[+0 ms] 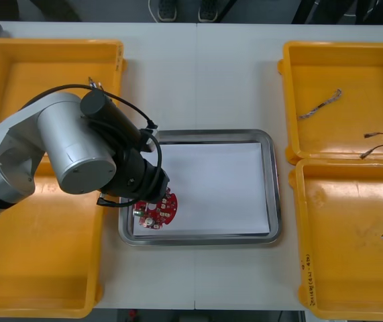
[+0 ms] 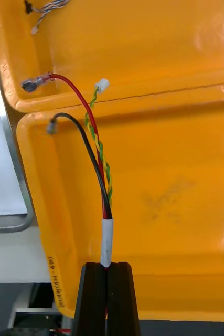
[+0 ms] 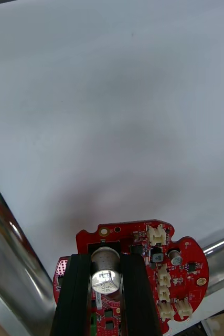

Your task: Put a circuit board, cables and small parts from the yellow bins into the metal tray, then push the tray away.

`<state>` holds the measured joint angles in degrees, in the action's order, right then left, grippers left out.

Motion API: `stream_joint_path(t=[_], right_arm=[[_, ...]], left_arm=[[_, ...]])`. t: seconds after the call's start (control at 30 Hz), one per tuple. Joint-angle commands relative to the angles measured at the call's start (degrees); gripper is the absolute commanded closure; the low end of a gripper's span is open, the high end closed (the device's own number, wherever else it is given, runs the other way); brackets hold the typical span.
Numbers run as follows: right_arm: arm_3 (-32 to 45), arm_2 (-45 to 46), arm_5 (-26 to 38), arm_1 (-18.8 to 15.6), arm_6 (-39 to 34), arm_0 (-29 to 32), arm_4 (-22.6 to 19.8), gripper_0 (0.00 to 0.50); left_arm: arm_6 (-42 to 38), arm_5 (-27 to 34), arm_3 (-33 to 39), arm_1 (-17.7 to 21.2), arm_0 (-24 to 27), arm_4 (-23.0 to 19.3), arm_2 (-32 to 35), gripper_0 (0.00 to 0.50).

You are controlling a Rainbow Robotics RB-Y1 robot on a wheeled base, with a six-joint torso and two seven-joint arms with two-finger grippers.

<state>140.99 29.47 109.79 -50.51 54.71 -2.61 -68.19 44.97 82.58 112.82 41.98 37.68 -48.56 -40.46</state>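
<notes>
The left tool (image 3: 106, 265) is clenched on the round red circuit board (image 1: 156, 212), which is at the 7 o'clock corner of the metal tray (image 1: 272, 194), not yet let go. The right tool (image 2: 107, 270) grasps a cable bundle (image 2: 107, 236) by its white sleeve over the yellow bin (image 2: 169, 178) at 4 o'clock of the tray. I judge the task early: cables (image 1: 320, 104), small parts and the push remain.
</notes>
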Motion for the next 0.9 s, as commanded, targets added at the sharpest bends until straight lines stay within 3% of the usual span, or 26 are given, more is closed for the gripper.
stream_joint_path(t=[0.03, 0.2, 0.43, 0.47, 0.5, 0.53, 0.57, 0.6, 0.7, 0.9], right_arm=[[2.10, 2.34, 0.21, -4.34, 5.58, 0.24, -2.91, 0.500], [2.19, 2.78, 0.21, -7.15, 10.32, 0.24, -6.61, 0.500], [2.01, 3.22, 0.21, -7.33, 18.32, 0.15, -6.78, 0.500], [1.92, 3.22, 0.21, -7.41, 19.55, 0.24, -6.52, 0.500], [1.75, 3.22, 0.21, -7.41, 21.05, 0.15, -6.34, 0.500], [1.75, 3.22, 0.21, -7.41, 21.05, 0.15, -6.34, 0.500], [1.57, 3.22, 0.21, -7.33, 23.16, 0.06, -6.17, 0.500], [1.48, 3.31, 0.21, -7.33, 24.56, -0.03, -5.90, 0.500], [1.22, 3.31, 0.21, -7.33, 27.29, -0.20, -5.38, 0.500], [0.78, 2.87, 0.21, -7.33, 31.33, -0.64, -4.06, 0.500]], left_arm=[[-2.52, -3.31, -2.70, -1.64, 3.63, 1.10, -3.13, 0.499], [-1.90, -5.59, -4.72, -1.90, 4.25, 1.72, -4.98, 0.499], [-1.46, -5.59, -4.81, -2.25, 4.25, 1.72, -5.07, 0.493], [-1.46, -5.59, -4.89, -2.34, 4.25, 1.72, -5.07, 0.474], [-1.46, -5.59, -4.89, -2.43, 4.25, 1.72, -5.07, 0.362], [-1.46, -5.59, -4.89, -2.43, 4.25, 1.72, -5.07, 0.362], [-1.46, -5.59, -4.81, -2.52, 4.34, 1.72, -5.07, 0.143], [-1.46, -5.59, -4.89, -2.43, 4.34, 1.72, -5.07, 0.079], [-1.46, -5.59, -4.89, -2.52, 4.34, 1.72, -5.07, 0.000], [-1.55, -5.50, -4.72, -2.43, 4.34, 1.63, -4.80, 0.000]])
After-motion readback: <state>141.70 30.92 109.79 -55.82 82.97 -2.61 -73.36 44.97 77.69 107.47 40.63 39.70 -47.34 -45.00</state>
